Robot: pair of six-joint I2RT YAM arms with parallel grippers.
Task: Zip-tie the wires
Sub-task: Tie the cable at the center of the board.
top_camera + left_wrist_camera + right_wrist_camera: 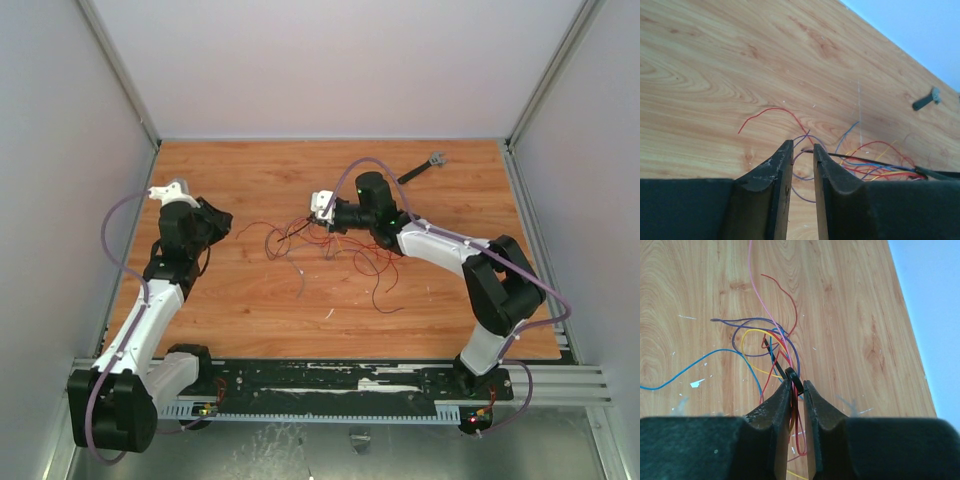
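Two tools work over a wooden table point(230, 300), and only one has a hold. The right tool point(796, 383), reaching in from the right to the table's middle, has its jaws nearly closed on the wires point(318, 243). Red and orange strands run down through the slim gap between its fingers. The zip tie point(793, 376) shows as a small black loop right at the fingertips, around the bunched strands. From that pinch the wires fan out loose and flat over the table in red, purple, blue, yellow and pink. The left tool point(800, 148) sits over the left part of the table, pointed at the tangle. Its jaws are a narrow slit apart, with bare table showing between them and nothing gripped. A thin black strip, seemingly the same zip tie, runs from just beside its right fingertip off to the right over the strands; whether it touches the finger I cannot tell. A short black stick with a grey head point(425, 167) lies well apart, near the back edge, right of the middle.
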